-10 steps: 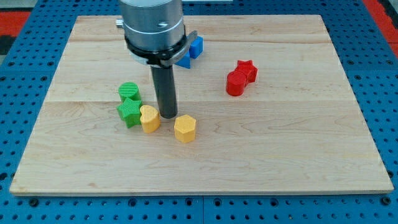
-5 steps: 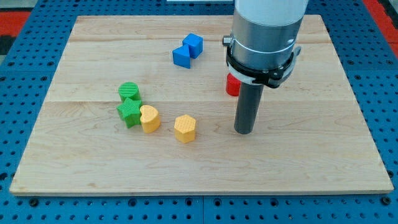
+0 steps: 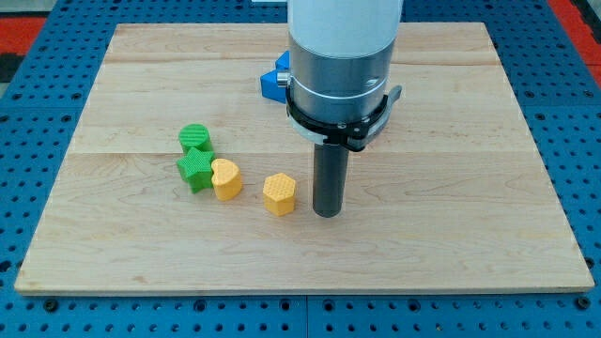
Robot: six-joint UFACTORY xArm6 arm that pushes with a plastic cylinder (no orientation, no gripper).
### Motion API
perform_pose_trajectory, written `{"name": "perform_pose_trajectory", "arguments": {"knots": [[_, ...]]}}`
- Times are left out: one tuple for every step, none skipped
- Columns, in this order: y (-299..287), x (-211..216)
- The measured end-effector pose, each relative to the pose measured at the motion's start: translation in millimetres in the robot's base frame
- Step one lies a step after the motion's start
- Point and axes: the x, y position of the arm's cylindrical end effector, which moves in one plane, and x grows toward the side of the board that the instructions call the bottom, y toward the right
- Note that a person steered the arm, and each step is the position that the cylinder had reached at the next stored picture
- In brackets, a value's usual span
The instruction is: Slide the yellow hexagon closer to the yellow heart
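Observation:
The yellow hexagon lies on the wooden board, left of centre towards the view's bottom. The yellow heart lies a short gap to its left and slightly higher. My tip rests on the board just right of the hexagon, a small gap away and not touching it. The rod rises from the tip into the large grey arm body, which covers the board's upper middle.
A green star touches the heart's left side, with a green cylinder just above it. A blue block shows partly at the arm's left edge. The red blocks are hidden behind the arm.
My tip swung from beside the heart far to the right, then came back left to just right of the hexagon. No block has moved. The arm now hides the red blocks.

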Motion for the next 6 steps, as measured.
{"name": "perform_pose_trajectory", "arguments": {"knots": [[-12,-5],[-23,-7],[-36,-8],[-46,-9],[-55,-10],[-61,-11]]}}
